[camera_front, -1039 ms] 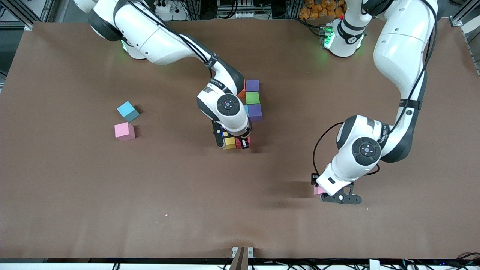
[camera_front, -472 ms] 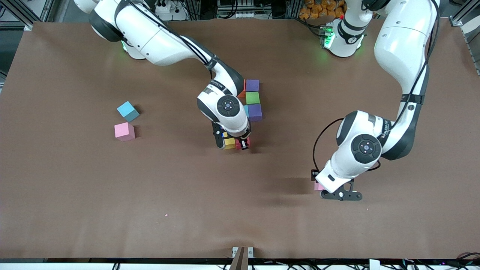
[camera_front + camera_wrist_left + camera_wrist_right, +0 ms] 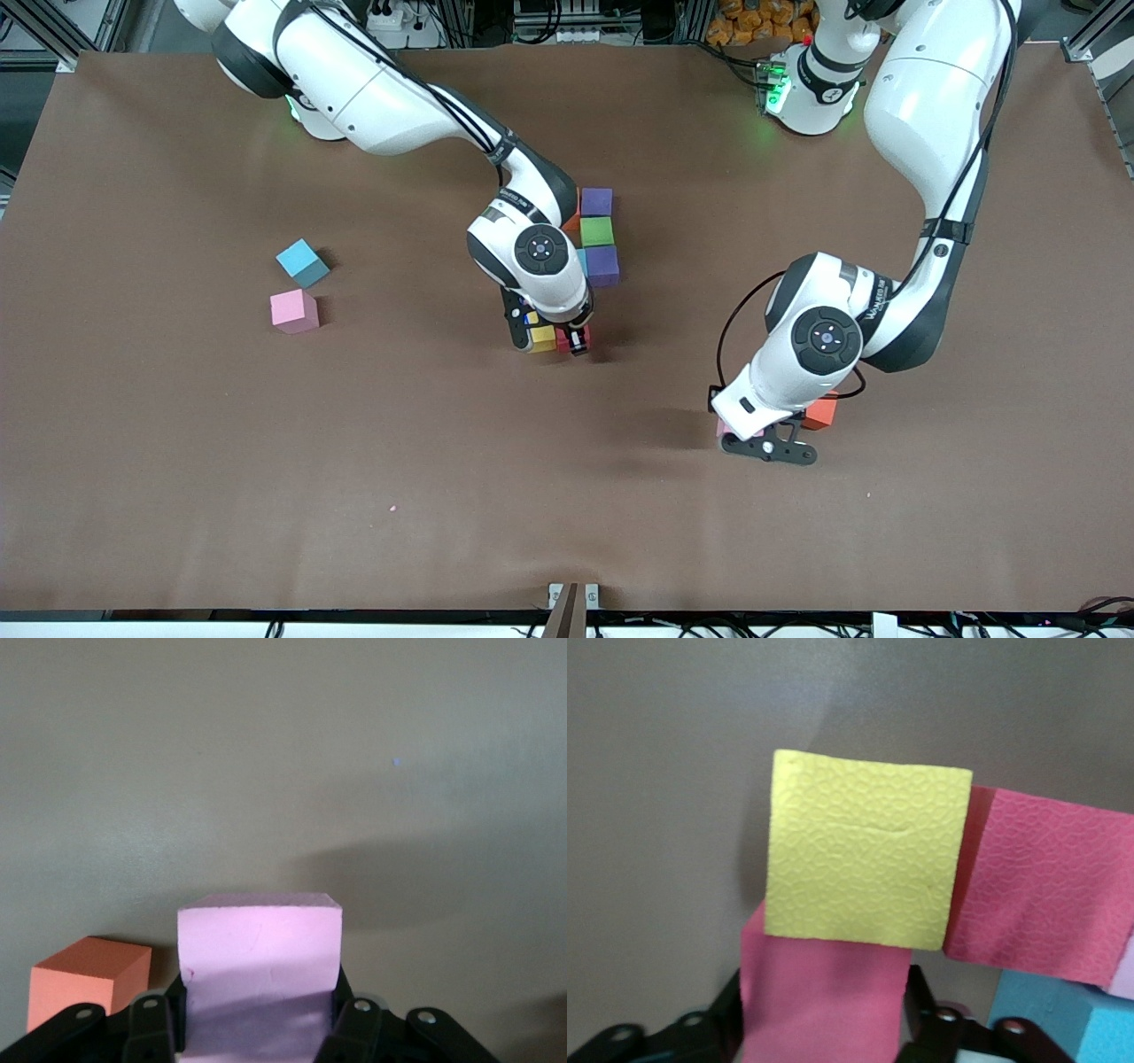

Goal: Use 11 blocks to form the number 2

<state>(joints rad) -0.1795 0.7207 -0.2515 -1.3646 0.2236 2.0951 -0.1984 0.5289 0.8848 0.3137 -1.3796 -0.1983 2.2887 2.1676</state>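
The right arm's wrist covers most of the number 2 (image 3: 592, 257), which lies at mid-table, so you cannot count its blocks or read its shape. Showing past the wrist are a purple block (image 3: 596, 201), a green block (image 3: 596, 231) and a second purple block (image 3: 602, 264), touching in a line that runs toward the front camera. Only slivers of an orange cube and a light blue cube appear beside them.

At the end of the number nearest the camera, the right gripper (image 3: 556, 341) is down among the blocks. Its wrist view shows a yellow block (image 3: 864, 868) touching a red block (image 3: 1036, 895), with a deep pink block (image 3: 824, 1001) inside the gripper, just beside the yellow one. You cannot tell whether that gripper is clamping it or has let go. A light blue corner is cut off at the edge of that view.

The left gripper (image 3: 766, 443) is clamped on the held pink block (image 3: 259, 957), up off the table (image 3: 266, 487), toward the left arm's end. From the front, its wrist hides nearly all of that cube. An orange block (image 3: 821, 413) rests on the table just beside it, half covered by the arm.

Toward the right arm's end, well apart from the number, you have a loose light blue block (image 3: 302, 262). A loose pink block (image 3: 293, 310) sits near it, closer to the camera. All the cubes are matte, foam-like and the same size.
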